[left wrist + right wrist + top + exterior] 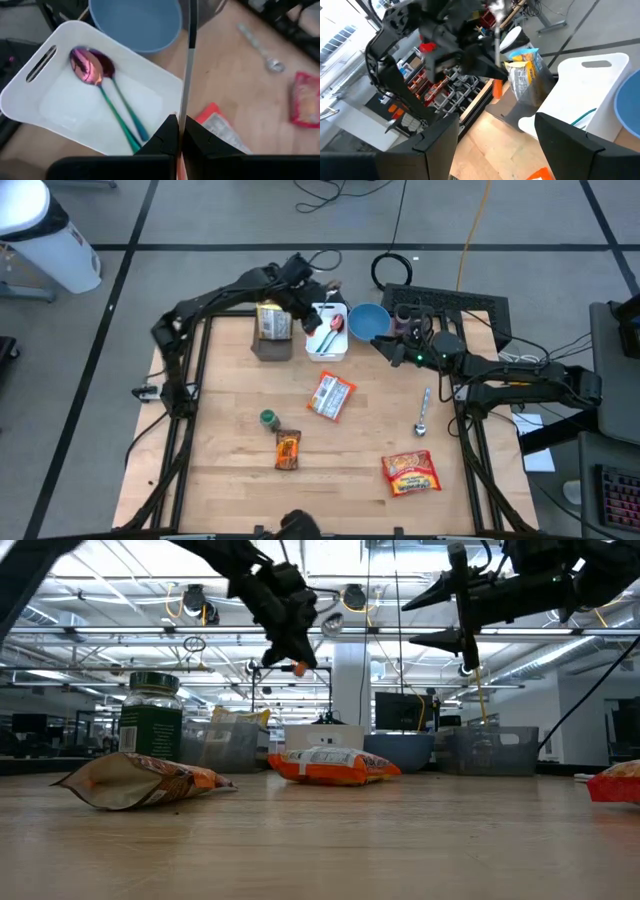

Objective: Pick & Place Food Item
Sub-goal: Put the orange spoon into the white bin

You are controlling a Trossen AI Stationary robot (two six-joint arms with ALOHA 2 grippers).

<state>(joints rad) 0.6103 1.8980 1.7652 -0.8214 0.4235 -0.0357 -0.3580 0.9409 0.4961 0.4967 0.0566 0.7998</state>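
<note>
Near the surface's far edge, the left gripper [178, 142] hangs over the white tray [327, 352], its fingers pinched shut on a thin utensil handle [188, 65]. The right gripper [385, 347] hovers over the blue bowl [366, 321], fingers spread wide and empty.

1. The high view is looking straight down from far above, taking in the whole wooden table [230, 470] and the floor around it.
2. The low view is sitting at tabletop height, facing level across the table into the room.
3. The left wrist view is looking down from close above the white tray [35, 107] and blue bowl [135, 25].
4. The right wrist view is facing across the table, sharing that tray at its right edge.
</note>
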